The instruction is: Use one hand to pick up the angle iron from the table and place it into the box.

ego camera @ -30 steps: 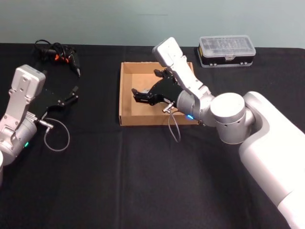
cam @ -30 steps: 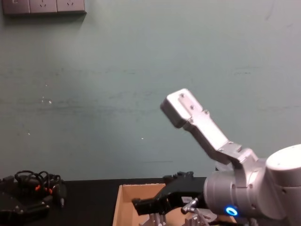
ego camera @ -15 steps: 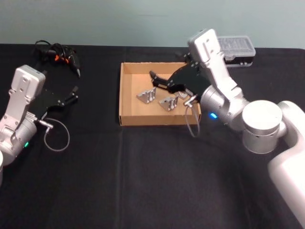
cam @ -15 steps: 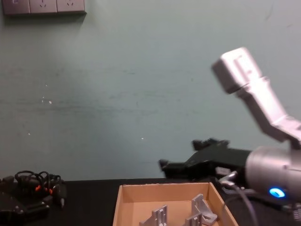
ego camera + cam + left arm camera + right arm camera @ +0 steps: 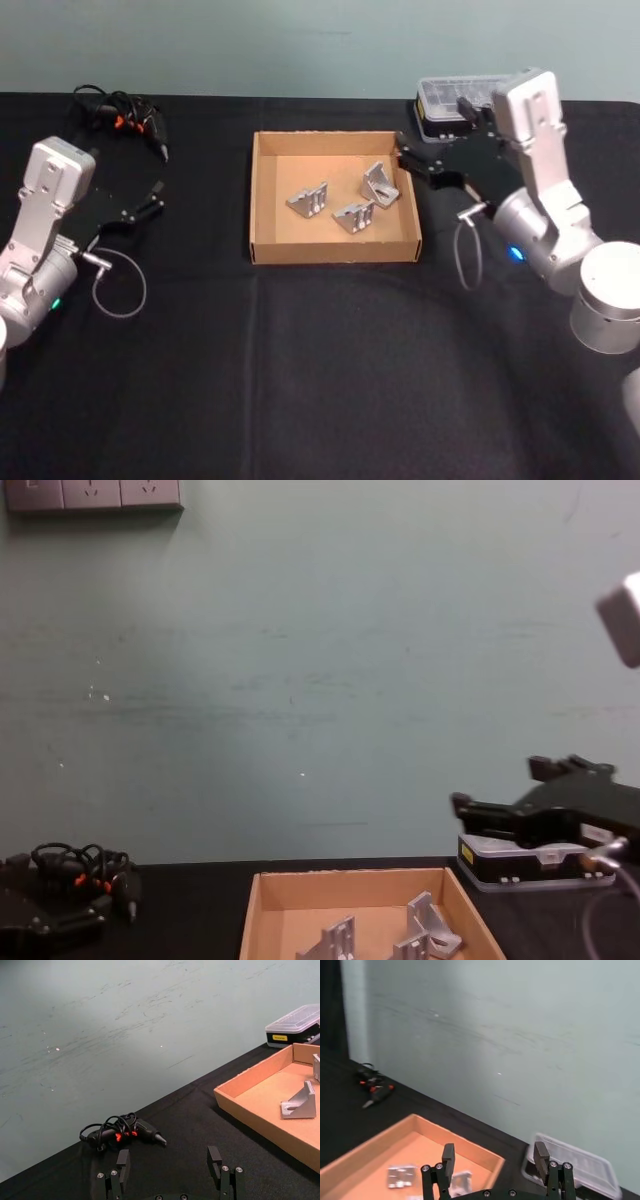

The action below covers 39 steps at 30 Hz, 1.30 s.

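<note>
Three angle irons [image 5: 308,199] lie inside the box [image 5: 262,200] on the table [image 5: 300,360]. The right end effector [image 5: 408,158] hovers beside the box's right wall, fingers apart, empty. The left end effector [image 5: 155,198] rests parked at left, fingers apart.

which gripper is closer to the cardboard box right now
The right. The right gripper hangs open just off the box's far right corner, in front of the clear-lidded case. The left gripper sits open well off to the box's left, over the table.
</note>
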{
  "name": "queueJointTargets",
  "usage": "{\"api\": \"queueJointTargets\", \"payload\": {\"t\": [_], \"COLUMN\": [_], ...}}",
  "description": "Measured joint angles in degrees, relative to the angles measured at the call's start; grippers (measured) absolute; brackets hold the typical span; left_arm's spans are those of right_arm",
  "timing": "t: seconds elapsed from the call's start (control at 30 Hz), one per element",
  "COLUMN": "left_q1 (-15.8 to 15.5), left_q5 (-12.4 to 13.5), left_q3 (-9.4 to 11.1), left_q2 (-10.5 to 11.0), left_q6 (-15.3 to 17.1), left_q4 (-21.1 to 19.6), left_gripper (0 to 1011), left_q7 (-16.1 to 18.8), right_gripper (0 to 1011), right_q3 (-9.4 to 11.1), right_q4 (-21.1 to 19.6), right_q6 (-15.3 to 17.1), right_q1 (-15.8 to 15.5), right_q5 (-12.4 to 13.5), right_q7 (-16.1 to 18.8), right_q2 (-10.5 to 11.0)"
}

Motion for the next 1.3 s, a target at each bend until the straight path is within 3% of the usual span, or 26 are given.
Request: {"api": "queueJointTargets", "payload": {"t": [0.3,0.6,1.3], "left_q1": [0.0,0.0,0.0], "left_q5": [0.0,0.0,0.0], "left_q3": [0.0,0.0,0.0], "left_q2": [0.0,0.0,0.0], "left_q6": [0.0,0.0,0.0], "left_q4": [0.0,0.0,0.0], "left_gripper": [1011,1011,1011], "left_q7": [0.0,0.0,0.0], "right_gripper": [1004,1004,1004], "right_q3": [3.9,5.7,5.3], "right_q4": [3.2,6.5,6.2], "right_q6": [-0.6,-1.2,-1.1], "right_q1": [-1.5,-2.3,-2.1], "right_q5": [0.1,-0.7,-0.7], "right_q7": [-1.2,-2.0,-1.9], "right_q2": [-0.4,-1.0,-0.9]}}
